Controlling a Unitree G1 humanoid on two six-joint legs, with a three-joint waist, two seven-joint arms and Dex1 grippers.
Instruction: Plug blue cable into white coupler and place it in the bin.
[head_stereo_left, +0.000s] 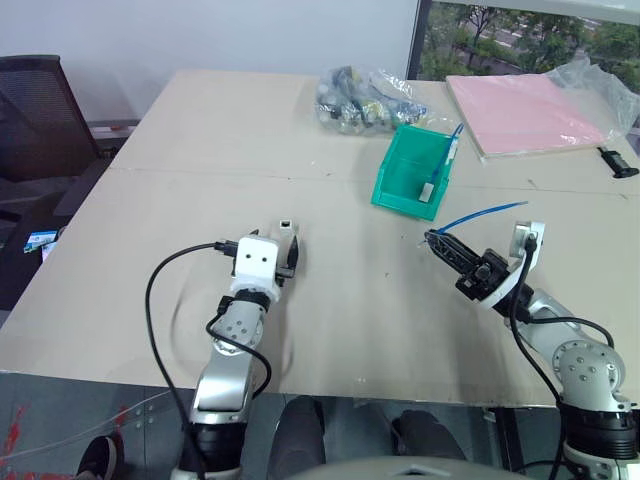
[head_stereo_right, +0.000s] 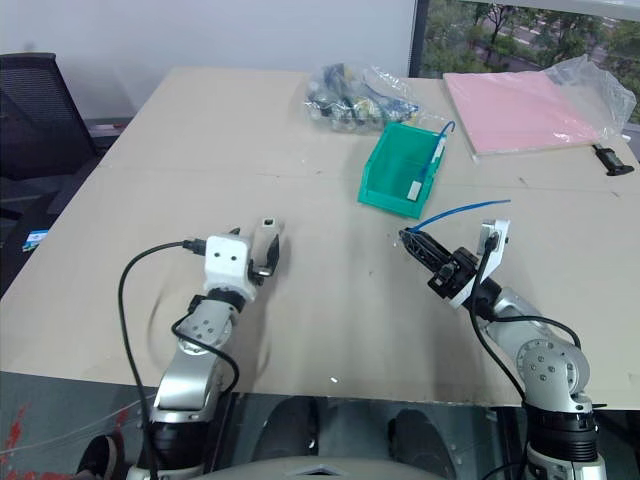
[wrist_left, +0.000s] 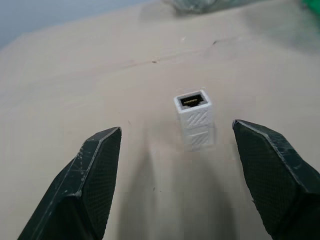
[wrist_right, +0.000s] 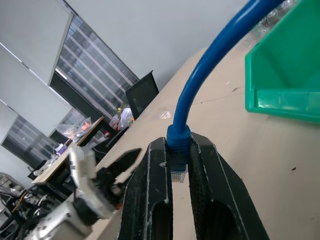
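Two halves staged for mating: right gripper (head_stereo_left: 432, 238) jaws clamped on the blue cable (head_stereo_left: 484, 212) plug, left gripper (head_stereo_left: 290, 253) jaws apart just short of the white coupler (wrist_left: 195, 119) standing mid-surface.

The left claw (head_stereo_left: 288, 248) rests low over the worktop (head_stereo_left: 200, 180) with its two black fingers (wrist_left: 95, 170) spread wide and nothing between them. The right claw (head_stereo_left: 436, 241), raised and angled inward, is clamped tight on the blue cable (wrist_right: 182, 135).

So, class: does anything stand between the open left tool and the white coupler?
Nothing visible does. The white coupler stands on bare table just ahead of the open left tool, in line with the gap between its fingers.
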